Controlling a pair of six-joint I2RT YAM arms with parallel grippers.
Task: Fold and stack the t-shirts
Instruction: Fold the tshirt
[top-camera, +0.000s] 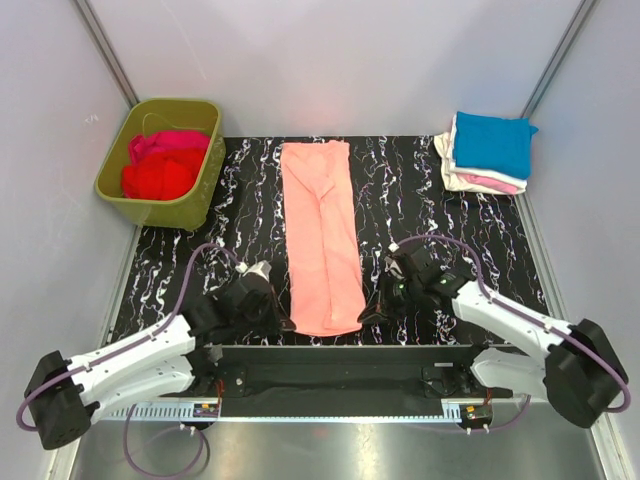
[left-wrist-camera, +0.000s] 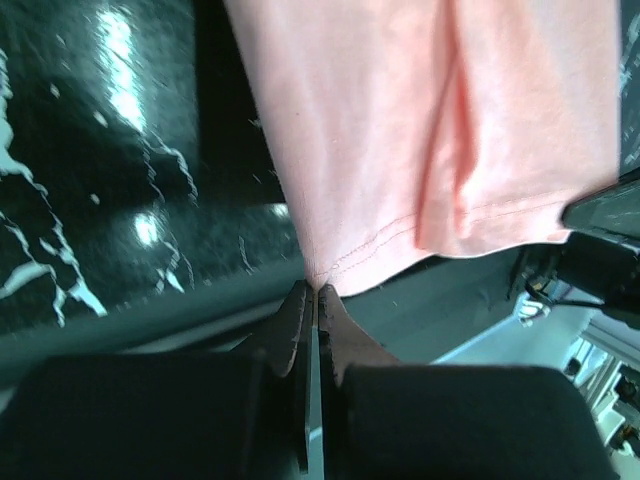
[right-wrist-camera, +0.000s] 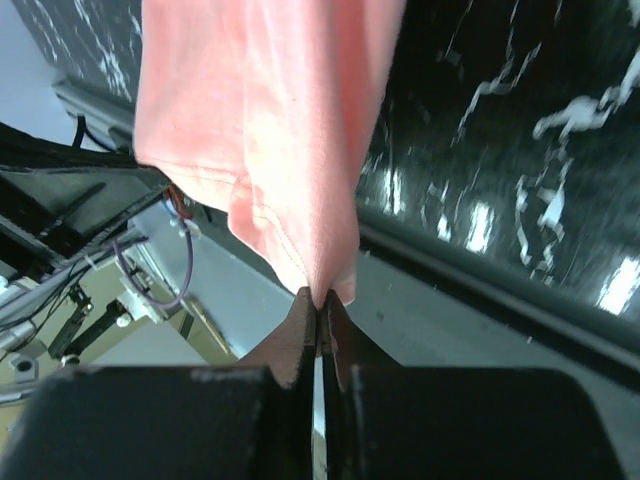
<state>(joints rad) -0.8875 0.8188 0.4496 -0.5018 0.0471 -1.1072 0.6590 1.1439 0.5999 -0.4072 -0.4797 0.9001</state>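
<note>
The salmon-pink t-shirt (top-camera: 322, 230) lies on the bench (top-camera: 420, 190) as one long narrow strip, sides already folded in. Its long axis runs straight from 12 o'clock at the far end to 6 o'clock at the near edge. Both arms are at the 6 o'clock end. The left claw (top-camera: 283, 322) is pinched tight on the hem's left corner, at about 7 o'clock of the strip. The right claw (top-camera: 368, 315) is pinched tight on the right corner, at about 5 o'clock. In each wrist view the fingers meet with only cloth between them, and the hem hangs a little way above the bench.

From either claw, all the rest of the shirt stretches away toward 12 o'clock. Neither arm is nearer, since each has its own corner. I'd judge the coming move to be a joint carry of the near hem along that axis toward 12 o'clock, to lay it over the far end. The two corners would need to travel level, or the strip will skew.

The stack (top-camera: 488, 152) of folded t-shirts, blue on top, sits at about 2 o'clock, well apart from the strip. The tub (top-camera: 170, 212) holding the red and magenta t-shirts stands at about 10 o'clock.
</note>
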